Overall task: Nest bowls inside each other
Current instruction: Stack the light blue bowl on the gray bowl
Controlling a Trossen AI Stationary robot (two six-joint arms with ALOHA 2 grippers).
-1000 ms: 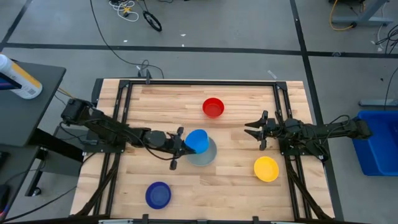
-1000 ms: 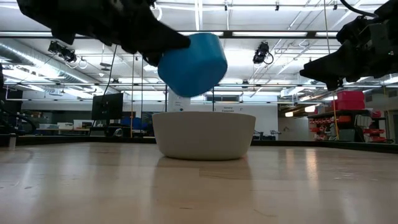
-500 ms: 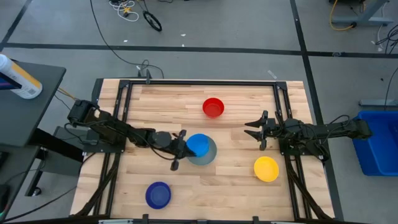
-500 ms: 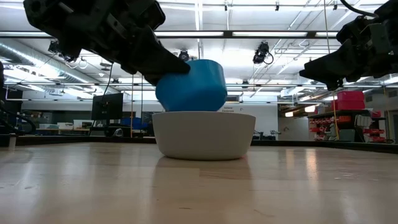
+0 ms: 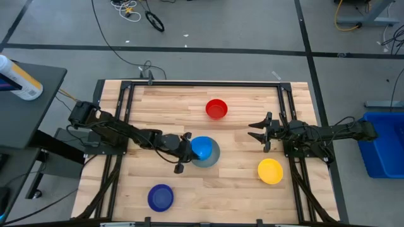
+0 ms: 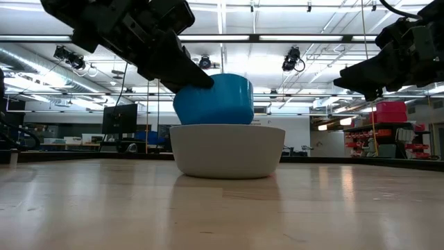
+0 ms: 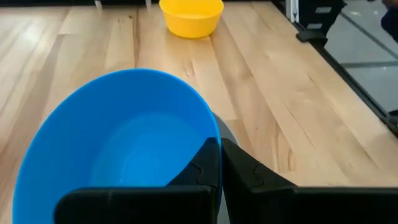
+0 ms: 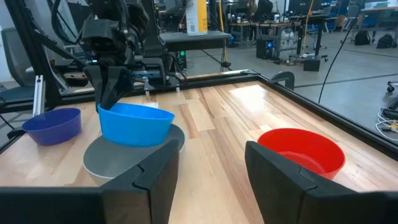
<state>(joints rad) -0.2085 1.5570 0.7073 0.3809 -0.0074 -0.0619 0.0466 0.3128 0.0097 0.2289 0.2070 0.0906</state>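
Note:
The light blue bowl (image 5: 201, 147) sits low in the mouth of the grey bowl (image 5: 213, 159), which stands on the table near its middle. My left gripper (image 5: 187, 148) is shut on the light blue bowl at its left side. In the low view the light blue bowl (image 6: 215, 101) stands nearly level, its base below the grey bowl's rim (image 6: 227, 128). My right gripper (image 8: 211, 168) is open over the table's right side, with nothing between its fingers. My left gripper pinches the light blue bowl's rim (image 7: 213, 132) on the side nearest the table's left edge, one finger (image 7: 205, 163) inside the bowl and one (image 7: 249, 175) outside. The fingers slant down from the left. The bowl is mouth up, its base inside the grey bowl; whether the two touch I cannot tell.
A red bowl (image 5: 216, 108) stands toward the far edge, a yellow bowl (image 5: 270, 171) at the near right, and a dark blue bowl (image 5: 160, 197) at the near left. Black frame rails (image 5: 124, 107) run along the table's sides.
My left gripper has sunk and gone a little toward the table's right edge, tipping its fingers more steeply downward. The light blue bowl, before tipped and clear above the grey bowl, has turned nearly level and gone down into the grey bowl's mouth.

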